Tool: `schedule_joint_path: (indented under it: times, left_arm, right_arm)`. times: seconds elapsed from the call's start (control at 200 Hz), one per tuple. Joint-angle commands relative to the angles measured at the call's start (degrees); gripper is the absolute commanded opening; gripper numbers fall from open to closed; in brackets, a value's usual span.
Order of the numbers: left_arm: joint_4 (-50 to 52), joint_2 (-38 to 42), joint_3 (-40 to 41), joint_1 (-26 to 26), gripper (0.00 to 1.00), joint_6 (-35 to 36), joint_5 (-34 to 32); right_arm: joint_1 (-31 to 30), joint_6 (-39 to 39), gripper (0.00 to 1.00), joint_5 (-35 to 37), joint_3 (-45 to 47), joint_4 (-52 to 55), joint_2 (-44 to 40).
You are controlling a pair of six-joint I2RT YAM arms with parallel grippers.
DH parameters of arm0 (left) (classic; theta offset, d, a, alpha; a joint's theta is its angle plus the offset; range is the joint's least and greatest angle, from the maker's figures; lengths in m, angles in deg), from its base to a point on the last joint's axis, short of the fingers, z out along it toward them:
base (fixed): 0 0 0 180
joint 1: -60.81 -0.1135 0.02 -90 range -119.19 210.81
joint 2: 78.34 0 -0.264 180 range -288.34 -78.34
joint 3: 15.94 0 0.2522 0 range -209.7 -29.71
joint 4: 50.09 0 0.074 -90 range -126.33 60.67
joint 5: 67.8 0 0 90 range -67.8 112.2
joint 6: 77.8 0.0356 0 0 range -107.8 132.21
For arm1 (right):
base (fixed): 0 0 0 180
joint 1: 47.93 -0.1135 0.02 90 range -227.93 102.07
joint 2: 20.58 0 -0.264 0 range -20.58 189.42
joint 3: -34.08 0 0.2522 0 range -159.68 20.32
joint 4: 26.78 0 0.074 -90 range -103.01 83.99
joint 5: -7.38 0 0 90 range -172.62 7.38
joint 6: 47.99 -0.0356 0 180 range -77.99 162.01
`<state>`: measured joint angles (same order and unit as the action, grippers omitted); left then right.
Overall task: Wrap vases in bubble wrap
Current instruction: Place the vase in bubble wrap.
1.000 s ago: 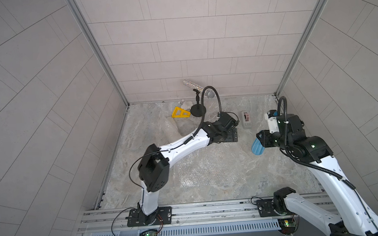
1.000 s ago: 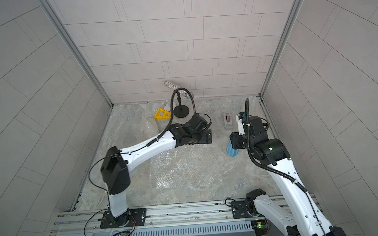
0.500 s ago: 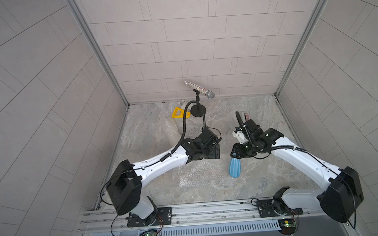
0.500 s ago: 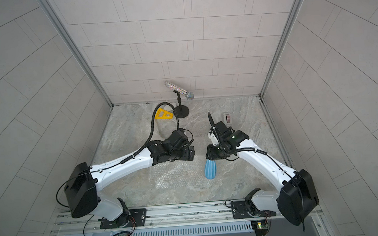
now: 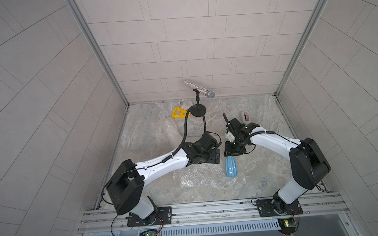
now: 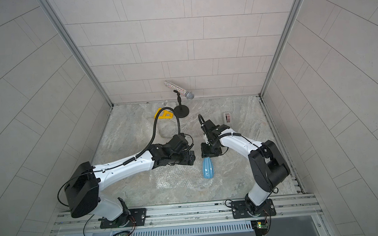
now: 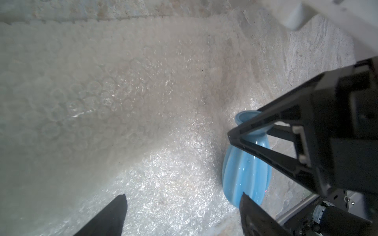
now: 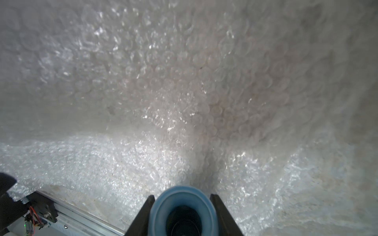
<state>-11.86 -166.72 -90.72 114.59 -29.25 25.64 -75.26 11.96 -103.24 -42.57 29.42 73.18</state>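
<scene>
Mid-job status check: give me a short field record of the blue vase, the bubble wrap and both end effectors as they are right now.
blue vase: upright, neck up, above the wrap's edge
bubble wrap: spread flat under both end effectors
right end effector: shut on the vase's neck
left end effector: open, empty, above the wrap beside the vase
vase touching wrap: cannot tell
at the back, untouched: microphone, tape dispenser, yellow frame
</scene>
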Motion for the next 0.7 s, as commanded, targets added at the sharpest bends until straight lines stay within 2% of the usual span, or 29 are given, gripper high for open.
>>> schedule_joint_path:
  times: [0.0, 0.085, 0.195, 0.325, 0.48, 0.696]
  left_arm:
    - [-1.9, 1.4, 0.3, 1.6, 0.90, -1.8, 0.8]
    - [-2.7, 0.2, -0.3, 2.2, 0.90, -2.5, 2.1]
    - [-3.0, -1.1, -1.2, 2.8, 0.90, -2.9, 2.9]
    - [-3.6, -1.8, -2.1, 3.0, 0.89, -3.1, 4.0]
    - [-4.6, -6.1, -5.2, 3.2, 0.86, -3.3, 7.5]
    - [-4.9, -13.1, -10.6, 3.3, 0.81, -2.6, 9.2]
  right_arm:
    - [0.1, -1.3, 0.36, 3.3, 0.0, -2.6, 2.0]
    - [0.1, -1.4, 0.48, 4.1, -0.8, -2.9, 1.6]
    - [0.2, -0.6, 0.70, 5.5, -1.5, -1.2, -0.4]
    - [2.2, 0.7, 0.78, 5.7, -1.2, 2.6, -6.1]
    - [7.4, 2.3, 0.78, 10.2, 6.2, 4.9, -13.0]
    - [7.7, 1.8, 0.61, 8.5, 15.1, -0.7, -14.3]
